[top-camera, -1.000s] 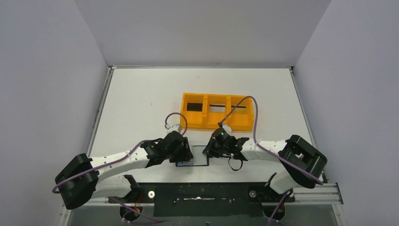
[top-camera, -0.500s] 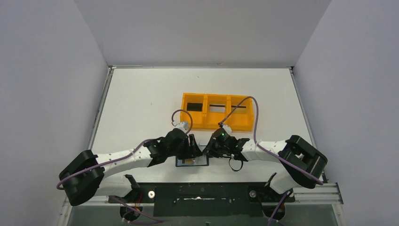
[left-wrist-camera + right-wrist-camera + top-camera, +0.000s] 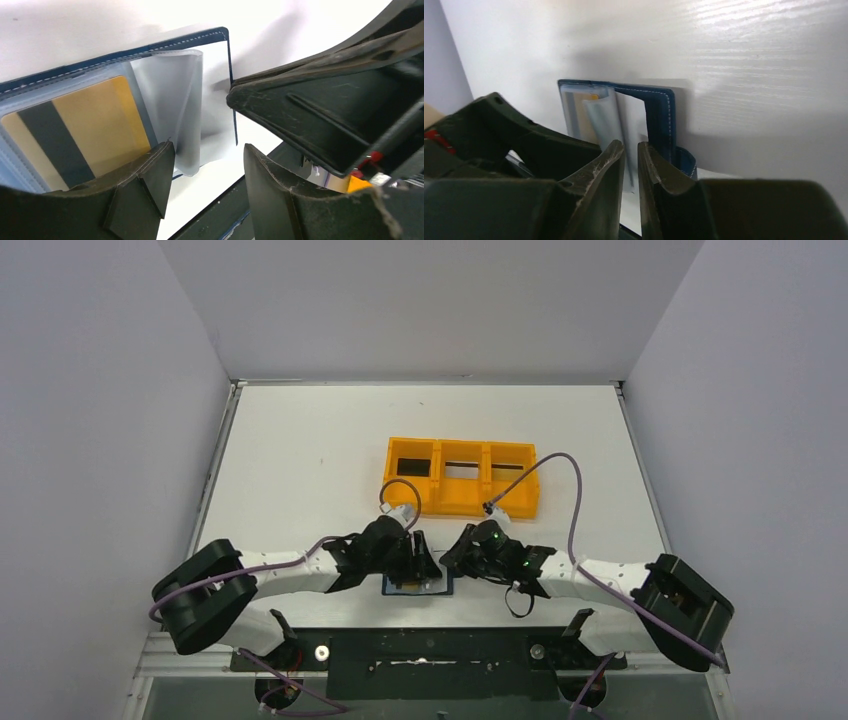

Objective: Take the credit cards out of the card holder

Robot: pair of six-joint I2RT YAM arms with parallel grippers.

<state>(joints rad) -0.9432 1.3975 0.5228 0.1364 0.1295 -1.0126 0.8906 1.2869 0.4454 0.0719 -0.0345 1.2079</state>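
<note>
The card holder [image 3: 420, 589] lies open at the bottom middle of the top view; a gold credit card [image 3: 85, 125] sits inside, thin, stiff and slippery, so pinch its edge; left gripper [image 3: 207, 152] half open, holding nothing; right gripper [image 3: 630, 146] nearly shut, its hold unclear.

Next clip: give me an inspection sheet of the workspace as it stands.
Surface: white table.
Job's things: card holder lies open at the near edge; gold card sits in its clear sleeve.
Clutter: orange tray behind it, three compartments.
Claws: left claw open at the card holder; right claw nearly closed, grip unclear.
Cables: purple cables loop above both wrists.
Surroundings: plain grey walls.
</note>
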